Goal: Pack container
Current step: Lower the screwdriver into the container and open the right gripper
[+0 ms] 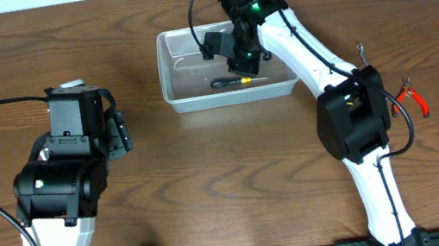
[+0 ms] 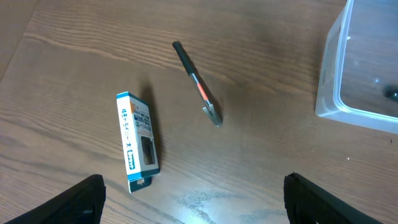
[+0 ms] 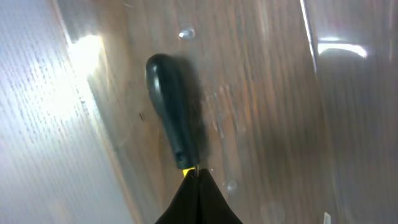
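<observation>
The clear plastic container (image 1: 173, 95) stands at the back middle of the table. Its corner also shows in the left wrist view (image 2: 328, 81), and its wall shows in the right wrist view (image 3: 37, 124). A screwdriver with a black handle (image 1: 226, 81) lies low inside it. My right gripper (image 1: 247, 59) reaches into the container. In the right wrist view its fingers (image 3: 198, 177) are pressed together above the yellow collar just behind the black handle (image 3: 169, 112). My left gripper (image 2: 196, 199) is open and empty above the bare table, left of the container.
A blue and white small box (image 2: 137, 142) and a black and orange pen-like tool (image 2: 198, 84) lie on the table under the left wrist. Red-handled pliers (image 1: 412, 97) and a small metal tool (image 1: 361, 51) lie at the right.
</observation>
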`<action>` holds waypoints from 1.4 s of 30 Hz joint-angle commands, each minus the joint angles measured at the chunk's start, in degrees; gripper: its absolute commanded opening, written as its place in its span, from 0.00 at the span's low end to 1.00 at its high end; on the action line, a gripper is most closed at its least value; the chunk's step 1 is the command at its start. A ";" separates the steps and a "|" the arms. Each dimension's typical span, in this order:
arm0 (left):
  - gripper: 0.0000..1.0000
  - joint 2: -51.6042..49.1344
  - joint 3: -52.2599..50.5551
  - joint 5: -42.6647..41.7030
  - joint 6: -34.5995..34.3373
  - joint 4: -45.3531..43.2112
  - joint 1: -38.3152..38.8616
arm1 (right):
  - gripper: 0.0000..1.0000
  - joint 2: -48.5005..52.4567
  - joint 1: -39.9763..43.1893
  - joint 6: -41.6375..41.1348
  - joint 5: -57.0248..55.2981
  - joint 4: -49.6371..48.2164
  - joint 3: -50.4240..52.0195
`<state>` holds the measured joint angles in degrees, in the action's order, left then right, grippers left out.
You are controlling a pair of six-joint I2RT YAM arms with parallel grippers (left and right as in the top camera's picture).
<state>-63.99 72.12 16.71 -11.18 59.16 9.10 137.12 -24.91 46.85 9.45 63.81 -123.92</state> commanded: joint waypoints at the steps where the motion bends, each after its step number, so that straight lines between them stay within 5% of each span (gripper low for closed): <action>1: 0.82 0.00 0.76 0.50 -0.31 0.37 -0.20 | 0.01 -2.67 -0.15 -6.29 -2.62 0.02 -0.22; 8: 0.82 0.00 0.76 0.50 -0.31 0.42 -0.20 | 0.01 -5.68 0.22 -22.97 -4.98 -0.94 -0.28; 13: 0.83 0.00 0.76 0.50 -0.31 0.42 -0.20 | 0.01 -8.15 0.24 -50.53 -7.69 -2.45 -0.28; 17: 0.83 0.00 0.76 0.50 -0.33 0.46 -0.20 | 0.01 -8.24 -0.17 -63.63 -7.39 1.70 -0.28; 42: 0.83 0.00 0.76 0.48 -0.33 0.85 -0.20 | 0.01 -8.09 -1.42 -67.38 -4.96 13.29 0.09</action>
<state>-63.99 72.12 16.71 -11.18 59.81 9.10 129.67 -25.23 -19.57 4.23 77.10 -123.94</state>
